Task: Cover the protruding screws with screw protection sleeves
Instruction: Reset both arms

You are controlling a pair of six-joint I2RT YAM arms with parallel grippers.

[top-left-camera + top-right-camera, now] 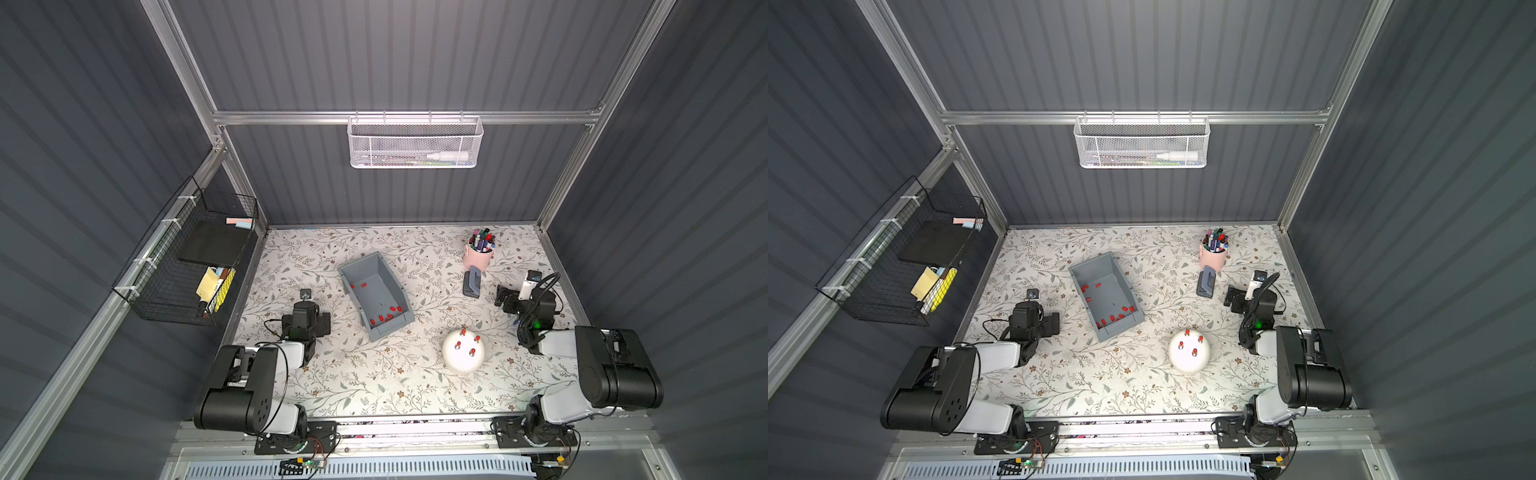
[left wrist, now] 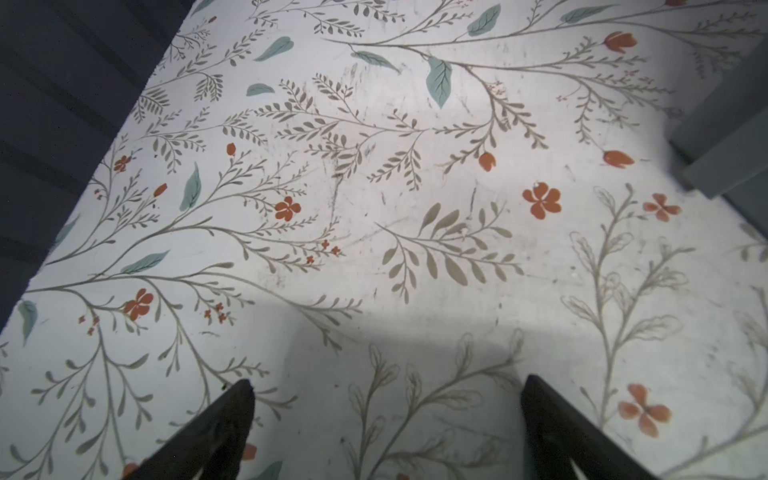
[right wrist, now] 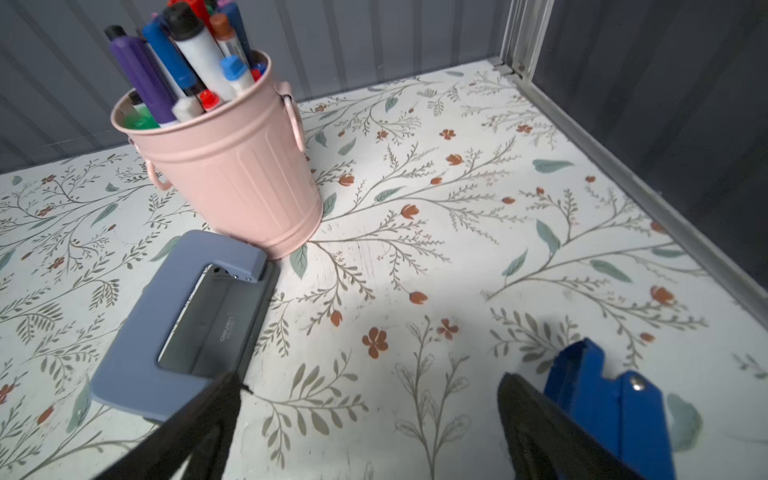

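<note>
Four screws (image 1: pixel 472 352): each is showing a red tip in both top views, so each seems to be wearing a sleeve (image 1: pixel 458 345); they are standing on the dome (image 1: pixel 463 365), near right on the worktop (image 1: pixel 374 386).
Spares: more sleeves are lying loose in the bin (image 1: pixel 359 262) at mid-worktop, some near, a few far.
Stage: the covering is looking done, judging by the four red tips.
Risk, seating: how far down each sleeve is sitting is too small to tell; one perching only on a tip could be working loose and dropping off if the dome is jolted.
Risk, dome: it is resting free on the worktop, so an arm sweeping past could be pushing it and shaking sleeves off.
Risk, clutter: a blue tool (image 3: pixel 602 399) is lying just beside one finger of the right pincer (image 3: pixel 369 377), with the punch (image 3: pixel 178 324) and pen cup (image 3: pixel 232 166) close ahead; a careless swing could be knocking them.
Left pincer (image 2: pixel 386 384): released, jaws standing wide and gripping nothing, hovering over bare worktop left of the bin.
Left arm: folding low, wrist pointing far.
Right pincer: released and empty, jaws wide, hanging low at far right, well apart from the dome.
Right arm: bending back, wrist aiming toward the cup.
</note>
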